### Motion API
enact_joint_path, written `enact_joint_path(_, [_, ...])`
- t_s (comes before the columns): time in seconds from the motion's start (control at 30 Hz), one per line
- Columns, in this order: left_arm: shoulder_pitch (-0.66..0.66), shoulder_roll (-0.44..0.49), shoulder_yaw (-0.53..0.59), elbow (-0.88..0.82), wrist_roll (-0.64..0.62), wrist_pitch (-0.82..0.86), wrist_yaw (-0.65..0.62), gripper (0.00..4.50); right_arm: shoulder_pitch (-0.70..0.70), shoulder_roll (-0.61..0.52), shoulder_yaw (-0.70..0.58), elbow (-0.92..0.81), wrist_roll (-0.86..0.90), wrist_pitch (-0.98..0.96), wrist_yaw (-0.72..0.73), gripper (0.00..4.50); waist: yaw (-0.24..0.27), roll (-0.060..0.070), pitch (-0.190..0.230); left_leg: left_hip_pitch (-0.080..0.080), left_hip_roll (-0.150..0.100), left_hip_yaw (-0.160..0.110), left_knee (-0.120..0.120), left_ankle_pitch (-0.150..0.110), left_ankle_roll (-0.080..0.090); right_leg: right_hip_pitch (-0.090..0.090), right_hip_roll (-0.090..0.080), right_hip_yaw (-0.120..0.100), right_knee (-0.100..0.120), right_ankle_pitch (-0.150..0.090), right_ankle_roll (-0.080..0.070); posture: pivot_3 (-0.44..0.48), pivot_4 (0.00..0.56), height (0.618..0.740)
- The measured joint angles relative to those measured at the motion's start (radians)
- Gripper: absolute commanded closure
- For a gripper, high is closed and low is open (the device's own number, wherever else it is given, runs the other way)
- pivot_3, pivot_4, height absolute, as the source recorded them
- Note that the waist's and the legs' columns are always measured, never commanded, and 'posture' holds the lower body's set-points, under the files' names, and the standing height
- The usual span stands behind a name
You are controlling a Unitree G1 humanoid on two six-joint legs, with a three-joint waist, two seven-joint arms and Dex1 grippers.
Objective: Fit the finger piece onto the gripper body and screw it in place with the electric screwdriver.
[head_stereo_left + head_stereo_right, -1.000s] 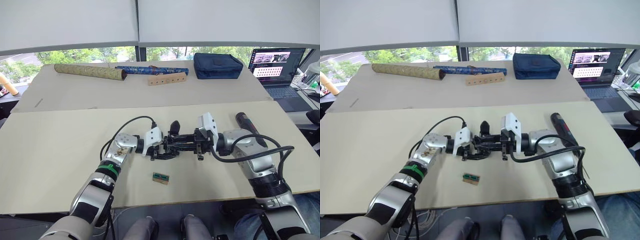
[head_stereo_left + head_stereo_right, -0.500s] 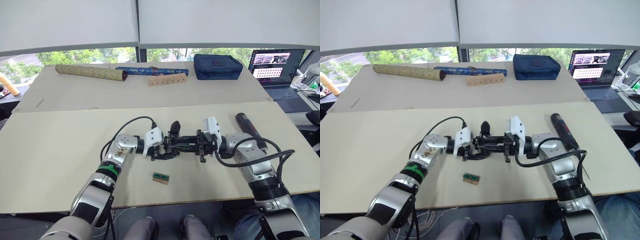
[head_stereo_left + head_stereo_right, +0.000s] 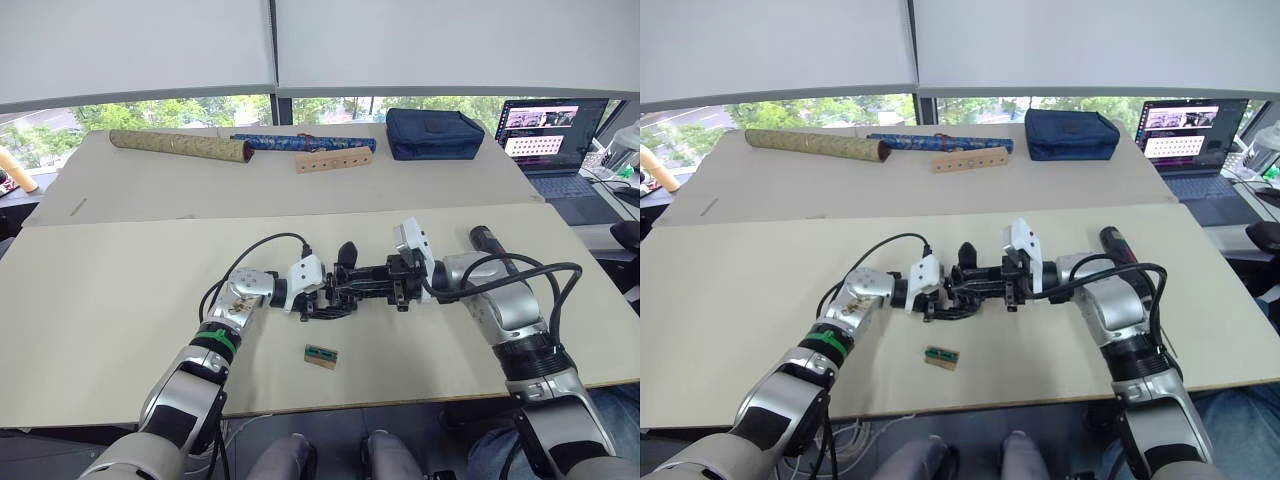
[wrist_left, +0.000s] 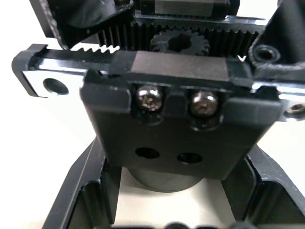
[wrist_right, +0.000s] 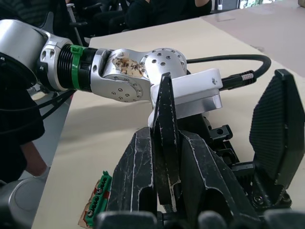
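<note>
While both arms meet over the middle of the worktop (image 3: 120,300), the gripper body (image 3: 345,288) sits between them, raised just above the surface. The left gripper (image 3: 322,295) has its fingers closed on the gripper body's left end; in the left wrist view the gripper body (image 4: 176,109) shows two screw heads, a toothed rack and a pinion gear between the fingers (image 4: 86,191). The right gripper (image 3: 385,280) points left at the gripper body's other end. In the right wrist view its fingers (image 5: 279,129) stand partly apart, and both fingers grip the finger piece (image 5: 167,138) upright between them at the gripper body. The electric screwdriver (image 3: 488,243) lies on the worktop behind the right forearm. A small green-and-tan block (image 3: 321,355) lies near the front edge.
</note>
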Motion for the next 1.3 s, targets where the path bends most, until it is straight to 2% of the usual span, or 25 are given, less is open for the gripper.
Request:
enact_joint_path(0.3, [0.000,0.000,0.000,0.000,0.003,0.000,0.003,2.19,0.021,0.003,0.002,0.017,-0.005,-0.097,0.008,4.19,0.000,0.000,0.000,0.002,0.000,0.000,0.000,0.000,0.000,0.001,0.000,0.000,0.000,0.000,0.000,0.000,0.150,0.740])
enact_joint_path(1.3, [-0.011,-0.007,0.000,0.038,0.003,-0.011,0.011,2.19,0.022,0.006,0.001,0.026,-0.015,-0.086,0.001,4.19,0.002,-0.001,-0.004,0.004,0.000,0.000,-0.001,0.000,0.000,0.003,0.000,0.000,-0.001,0.000,0.000,0.000,0.150,0.740])
